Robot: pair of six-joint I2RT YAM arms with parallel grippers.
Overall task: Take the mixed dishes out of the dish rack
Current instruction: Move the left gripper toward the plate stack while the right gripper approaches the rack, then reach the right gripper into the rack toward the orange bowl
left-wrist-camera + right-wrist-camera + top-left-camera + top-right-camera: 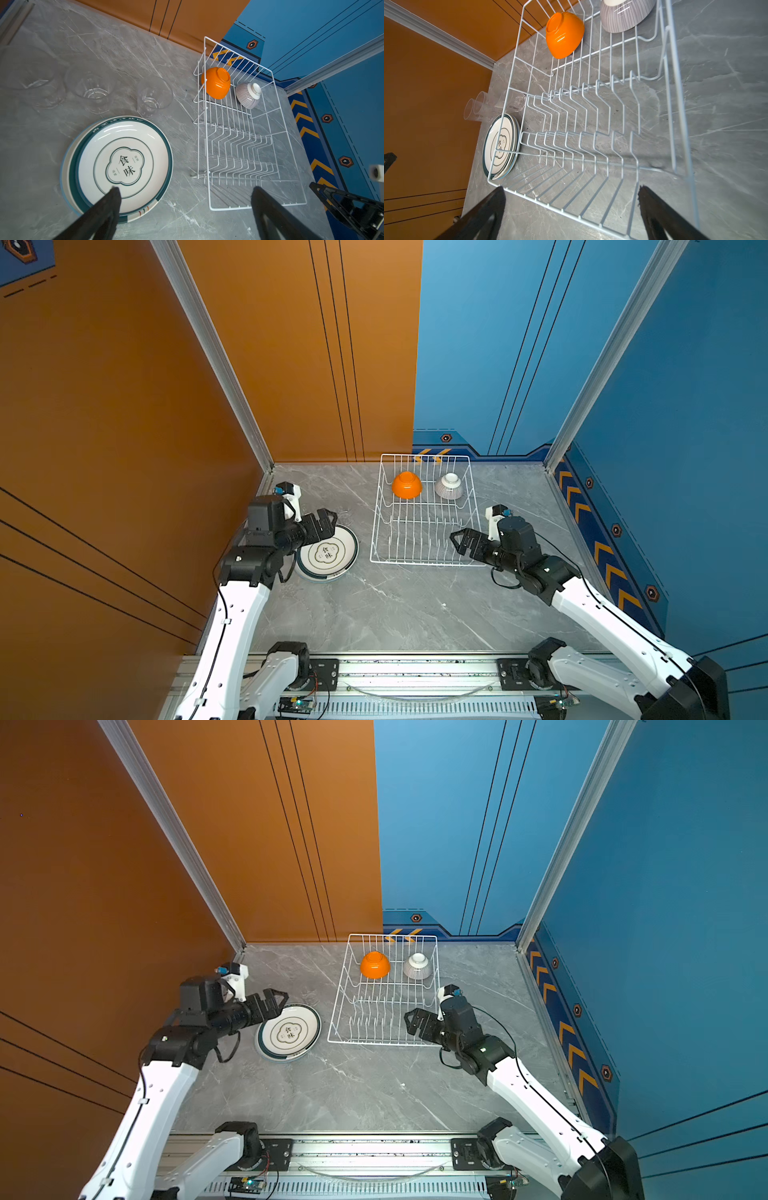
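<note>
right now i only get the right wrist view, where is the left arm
Observer: The left gripper hangs above the edge of the plate stack, fingers open and holding nothing.
Operator: my view cuts off the striped bowl, is it upside down too
Observer: Yes. The white ribbed bowl sits foot up in the dish rack, beside the orange bowl.
Operator: rack wires block the glasses, how many are out
Observer: Three clear glasses sit in a row on the table, next to the plates.
</note>
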